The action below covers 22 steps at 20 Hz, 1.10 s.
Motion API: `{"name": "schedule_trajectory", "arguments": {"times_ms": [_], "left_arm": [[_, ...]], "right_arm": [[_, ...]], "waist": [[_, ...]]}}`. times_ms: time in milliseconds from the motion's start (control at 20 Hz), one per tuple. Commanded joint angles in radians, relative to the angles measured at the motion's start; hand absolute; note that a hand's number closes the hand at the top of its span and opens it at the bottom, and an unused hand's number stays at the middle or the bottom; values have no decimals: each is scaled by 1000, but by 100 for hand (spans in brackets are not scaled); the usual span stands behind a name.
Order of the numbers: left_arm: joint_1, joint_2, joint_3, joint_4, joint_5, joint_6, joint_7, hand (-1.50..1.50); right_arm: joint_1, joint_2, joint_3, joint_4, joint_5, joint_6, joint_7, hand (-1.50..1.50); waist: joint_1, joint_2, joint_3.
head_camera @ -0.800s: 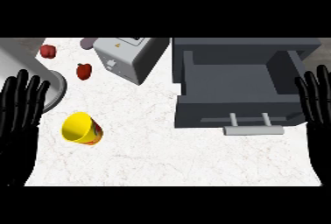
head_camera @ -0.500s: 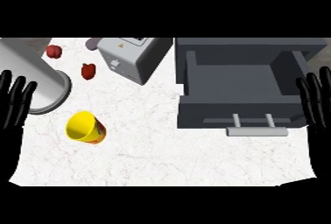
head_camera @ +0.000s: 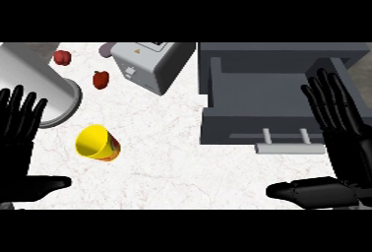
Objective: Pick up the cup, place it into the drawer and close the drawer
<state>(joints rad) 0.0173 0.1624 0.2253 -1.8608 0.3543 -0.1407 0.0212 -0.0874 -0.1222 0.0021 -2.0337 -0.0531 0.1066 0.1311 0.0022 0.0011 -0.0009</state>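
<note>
The yellow cup (head_camera: 97,142) stands upright on the white marbled counter (head_camera: 181,170), toward the left. Its open mouth faces up, and a reddish patch shows on its lower side. Nothing touches it.

The left hand (head_camera: 16,147) stands at the left edge, wide open with its fingers straight and pointing up and its thumb out toward the middle. It is near the cup but apart from it. The right hand (head_camera: 349,157) is held the same way at the right edge, spread open and holding nothing, in front of the right side of the dark grey drawer (head_camera: 269,93). The drawer is pulled out, with its pale handle (head_camera: 291,147) facing the near side.

Behind the cup a big grey cylinder (head_camera: 36,88) sits at the left edge. Two small red things (head_camera: 101,79) lie between it and a tilted light grey box-shaped appliance (head_camera: 149,64), just left of the drawer.
</note>
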Motion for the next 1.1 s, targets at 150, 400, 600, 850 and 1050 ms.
{"name": "schedule_trajectory", "arguments": {"times_ms": [150,400,600,850,1050], "left_arm": [[-22,2,33,266,-62,-43,-134,-150],[1,26,51,370,-88,-83,-196,-150],[-41,32,71,511,-129,-67,-275,-150],[-37,32,70,679,-167,-90,-389,-150],[-148,58,86,910,-203,-89,-497,-150]], "right_arm": [[-54,-9,-30,159,3,40,-102,-150],[-50,-36,-65,49,-53,61,-11,-150],[-84,-16,-41,124,18,41,-77,-150],[-175,-47,-99,165,-34,54,-39,-150],[-192,-54,-104,140,-59,59,31,-150]], "waist": [[-2,2,1],[-4,-1,1],[-3,0,1],[-2,0,0],[-7,0,0]]}}
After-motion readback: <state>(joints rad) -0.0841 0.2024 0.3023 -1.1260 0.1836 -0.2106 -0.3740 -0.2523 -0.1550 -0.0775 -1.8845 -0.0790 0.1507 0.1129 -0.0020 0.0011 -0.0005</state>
